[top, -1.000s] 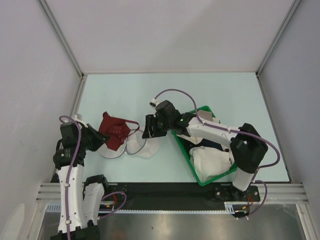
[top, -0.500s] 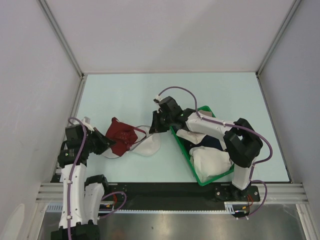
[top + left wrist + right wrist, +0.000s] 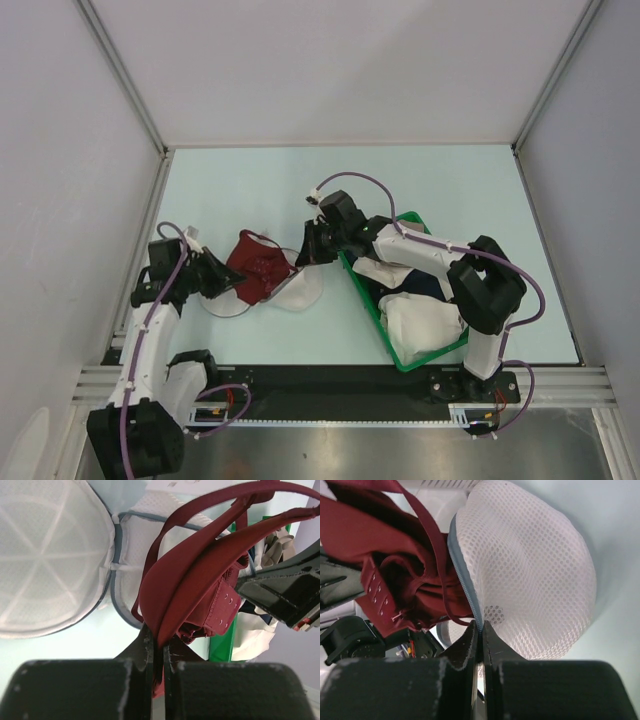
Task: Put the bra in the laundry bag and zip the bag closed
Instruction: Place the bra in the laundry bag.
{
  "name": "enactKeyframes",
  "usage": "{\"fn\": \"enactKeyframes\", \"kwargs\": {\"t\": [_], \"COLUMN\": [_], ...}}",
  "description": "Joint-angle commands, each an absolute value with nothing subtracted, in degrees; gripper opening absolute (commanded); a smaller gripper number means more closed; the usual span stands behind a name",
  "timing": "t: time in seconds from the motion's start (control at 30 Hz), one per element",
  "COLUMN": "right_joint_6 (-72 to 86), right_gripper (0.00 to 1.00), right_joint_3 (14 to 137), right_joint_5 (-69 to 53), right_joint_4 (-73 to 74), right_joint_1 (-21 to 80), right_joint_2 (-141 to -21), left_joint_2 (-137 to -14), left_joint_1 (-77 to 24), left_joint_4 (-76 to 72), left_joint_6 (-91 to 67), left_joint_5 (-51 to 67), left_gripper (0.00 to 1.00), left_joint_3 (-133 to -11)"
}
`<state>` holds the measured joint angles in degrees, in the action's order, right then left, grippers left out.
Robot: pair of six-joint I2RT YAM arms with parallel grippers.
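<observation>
The left gripper (image 3: pixel 157 642) is clamped tight on the lower edge of the maroon bra (image 3: pixel 200 575), holding it over the open laundry bag (image 3: pixel 530 570) on the bench (image 3: pixel 250 190). The right gripper (image 3: pixel 481 630) pinches that bag's zipper rim just beside the bra, near the green basket (image 3: pixel 403 365).

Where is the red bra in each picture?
Top external: the bra lies left of centre, on the table.
Left wrist: the bra fills the middle, stretching to the upper right.
Right wrist: the bra is at the upper left.
Shared landmark: the white mesh laundry bag, right beside it.
</observation>
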<state>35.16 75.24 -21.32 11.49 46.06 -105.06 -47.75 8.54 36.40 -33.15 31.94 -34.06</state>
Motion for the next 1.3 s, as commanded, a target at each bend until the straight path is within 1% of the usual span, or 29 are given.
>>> {"fn": "enactKeyframes", "kwargs": {"t": [0.0, 0.23, 0.63, 0.9, 1.03, 1.27], "right_joint_6": [35.5, 36.6, 37.2, 38.1, 37.3, 34.1], "right_gripper": [0.00, 0.00, 0.00, 0.00, 0.00, 0.03], "right_joint_3": [75.2, 75.1, 75.1, 75.7, 76.4, 78.3], "right_joint_5": [-22.5, -22.4, -20.5, -20.2, -19.3, -15.6], "right_joint_4": [9.2, 7.6, 7.6, 7.7, 10.1, 16.2], "right_joint_1": [46.1, 46.6, 46.6, 46.8, 46.8, 46.8], "right_joint_2": [-102.7, -102.8, -102.8, -103.9, -103.8, -104.4], "left_joint_2": [-50.8, -53.9, -61.3, -68.6, -70.8, -73.1], "left_joint_1": [7.0, 2.0, -7.9, -16.9, -17.6, -19.2], "left_joint_4": [29.6, 28.6, 20.1, 14.4, 13.0, 10.6], "left_joint_6": [-33.2, -33.0, -36.2, -39.5, -39.8, -41.0], "left_joint_5": [36.6, 36.8, 35.6, 31.0, 27.6, 25.4], "left_gripper": [0.00, 0.00, 0.00, 0.00, 0.00, 0.00], "left_joint_3": [-32.7, -32.7, -31.1, -32.9, -31.6, -31.5]}}
